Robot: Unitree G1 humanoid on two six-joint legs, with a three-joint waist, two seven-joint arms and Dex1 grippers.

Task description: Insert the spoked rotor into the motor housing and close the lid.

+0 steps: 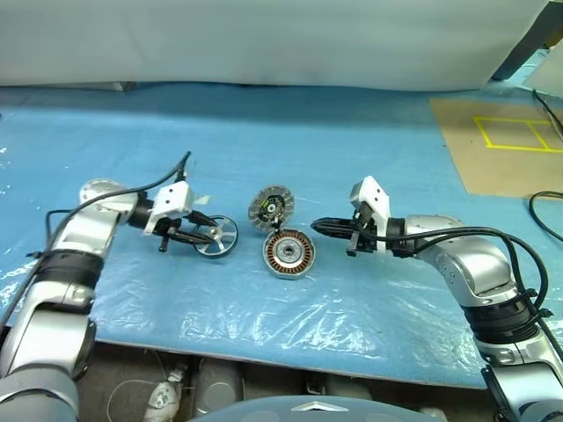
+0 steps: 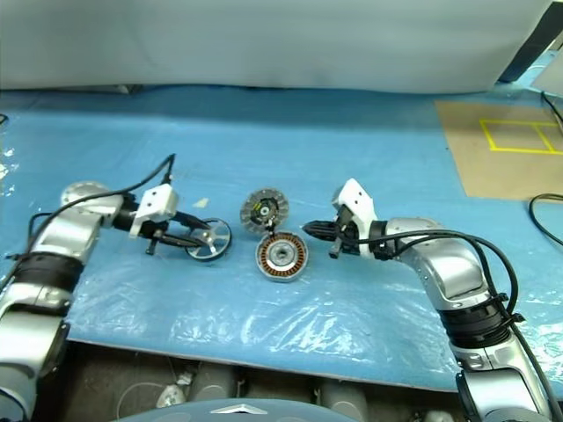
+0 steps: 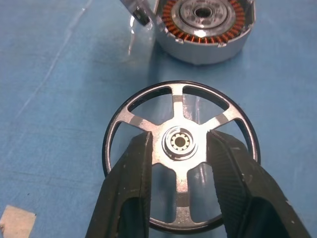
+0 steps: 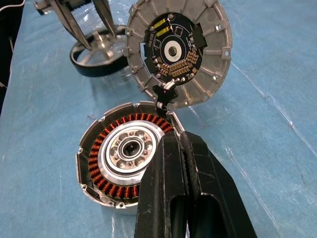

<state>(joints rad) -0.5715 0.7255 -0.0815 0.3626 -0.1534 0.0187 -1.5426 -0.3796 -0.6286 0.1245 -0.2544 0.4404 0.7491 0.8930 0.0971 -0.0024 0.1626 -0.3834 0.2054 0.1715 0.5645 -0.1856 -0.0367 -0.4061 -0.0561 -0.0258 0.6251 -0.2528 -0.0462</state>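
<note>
On a counter (image 1: 352, 149) covered in blue plastic sheeting, the left gripper (image 1: 204, 234) is holding the spoked rotor (image 1: 217, 236), its jaws partly open and closing on the hub. The motor housing (image 1: 289, 253) is sitting just to the rotor's right, copper windings exposed. The lid (image 1: 270, 208) is standing tilted behind the housing. The right gripper (image 1: 324, 229), jaws shut and empty, is hovering beside the housing.

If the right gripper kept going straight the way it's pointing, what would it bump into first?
Probably the motor housing: the shut right gripper points at its near edge. Depth is unclear, so it might skim over the rim.
</note>
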